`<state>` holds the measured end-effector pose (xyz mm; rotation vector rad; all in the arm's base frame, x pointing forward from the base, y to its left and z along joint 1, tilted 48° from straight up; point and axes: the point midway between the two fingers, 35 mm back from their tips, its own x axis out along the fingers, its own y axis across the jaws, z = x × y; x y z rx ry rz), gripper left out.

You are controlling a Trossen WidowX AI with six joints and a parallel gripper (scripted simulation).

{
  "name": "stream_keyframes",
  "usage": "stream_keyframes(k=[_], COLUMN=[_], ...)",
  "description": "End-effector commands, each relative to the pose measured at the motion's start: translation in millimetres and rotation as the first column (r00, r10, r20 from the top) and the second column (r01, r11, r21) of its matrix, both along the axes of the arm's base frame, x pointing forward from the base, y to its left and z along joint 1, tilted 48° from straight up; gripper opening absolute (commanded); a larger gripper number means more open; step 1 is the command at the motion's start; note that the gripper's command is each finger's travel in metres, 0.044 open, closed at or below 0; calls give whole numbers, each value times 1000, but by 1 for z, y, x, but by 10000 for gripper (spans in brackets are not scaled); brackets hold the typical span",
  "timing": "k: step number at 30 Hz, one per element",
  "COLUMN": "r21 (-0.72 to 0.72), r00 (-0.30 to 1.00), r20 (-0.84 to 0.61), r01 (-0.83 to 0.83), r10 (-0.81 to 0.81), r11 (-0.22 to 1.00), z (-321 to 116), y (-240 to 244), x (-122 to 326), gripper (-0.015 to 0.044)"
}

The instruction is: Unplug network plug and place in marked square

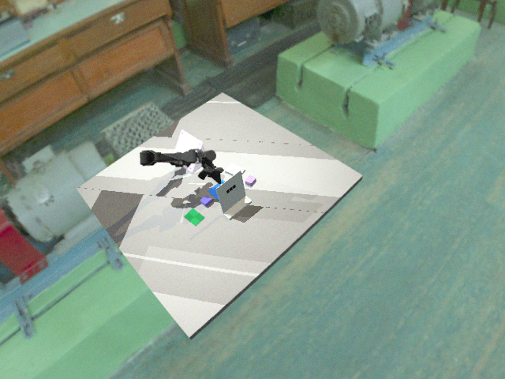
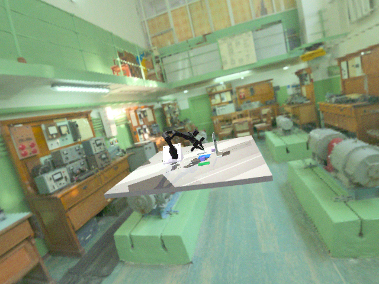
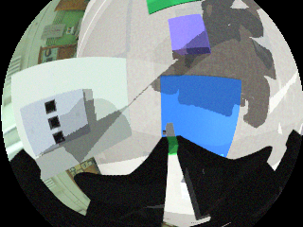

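Note:
My gripper (image 1: 220, 181) (image 2: 203, 149) (image 3: 170, 140) points down, shut on the small plug (image 3: 173, 146), which shows green with a grey end between the fingertips in the wrist view. The plug is clear of the panel and appears over the near edge of the blue square (image 1: 214, 192) (image 3: 201, 118); its exact height is hard to tell. The upright panel (image 1: 232, 200) (image 2: 214, 144) (image 3: 109, 71) stands beside the blue square. Its block of three dark socket openings (image 3: 54, 122) holds no plug. The thin tab cannot be made out.
A purple block (image 1: 207, 200) (image 2: 202, 158) (image 3: 187, 30) lies close to the blue square, with a green patch (image 1: 194, 216) (image 2: 204, 163) (image 3: 175, 4) beyond it. A pink block (image 1: 250, 180) and a flat white piece (image 1: 233, 169) lie near the panel's other end.

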<state>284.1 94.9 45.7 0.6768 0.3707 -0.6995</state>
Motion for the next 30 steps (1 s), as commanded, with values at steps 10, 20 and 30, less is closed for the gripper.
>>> stream_keyframes(k=[10, 20, 30], r21=[-6, -6, -8], r00=[1000, 1000, 1000], r20=[-14, -13, -12], r01=[-4, -5, -7], r10=[4, 5, 7], r11=[1000, 1000, 1000], z=[-15, -23, -29], y=[-11, -20, -29], x=[2, 4, 6], gripper=[0, 0, 0])
